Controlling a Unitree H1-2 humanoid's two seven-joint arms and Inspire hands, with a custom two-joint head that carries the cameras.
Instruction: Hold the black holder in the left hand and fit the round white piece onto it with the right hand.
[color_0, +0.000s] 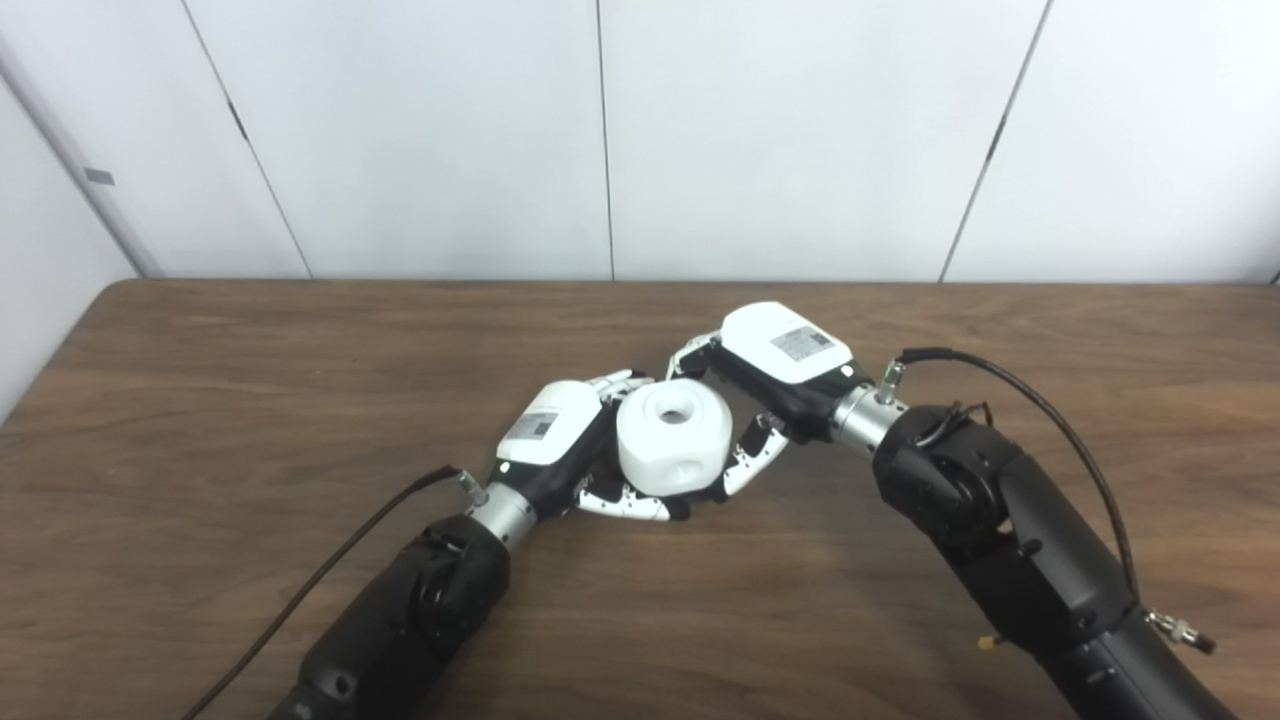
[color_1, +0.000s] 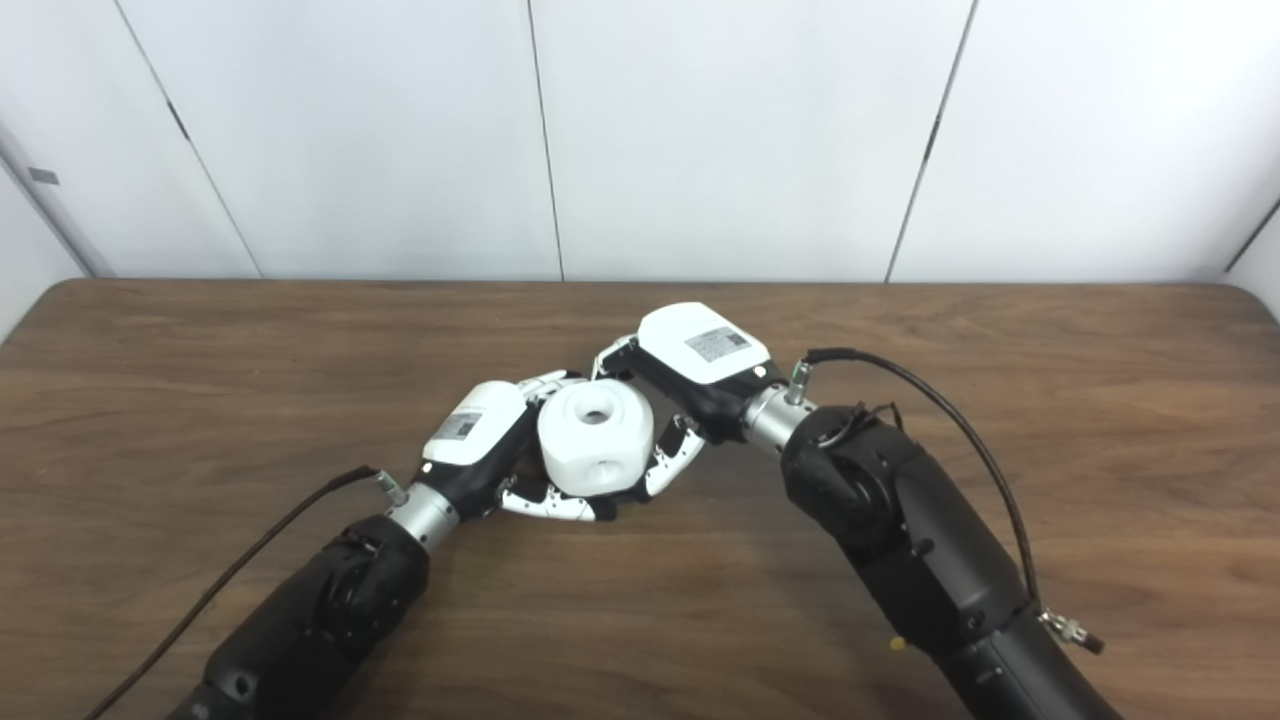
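The round white piece (color_0: 672, 440), with a hole in its top and one in its side, sits between both hands above the middle of the table. My left hand (color_0: 560, 440) is closed around its left side and underneath. Only a dark sliver of the black holder (color_0: 686, 509) shows under the piece; the rest is hidden. My right hand (color_0: 770, 385) grips the piece from the right, with its fingers (color_0: 692, 353) behind it and its thumb (color_0: 757, 462) in front. The piece also shows in the right eye view (color_1: 597, 437).
The brown wooden table (color_0: 250, 400) spreads around the hands, with white wall panels (color_0: 780, 130) behind its far edge. A dark cable (color_0: 320, 575) runs along my left forearm and another cable (color_0: 1040, 410) loops over my right forearm.
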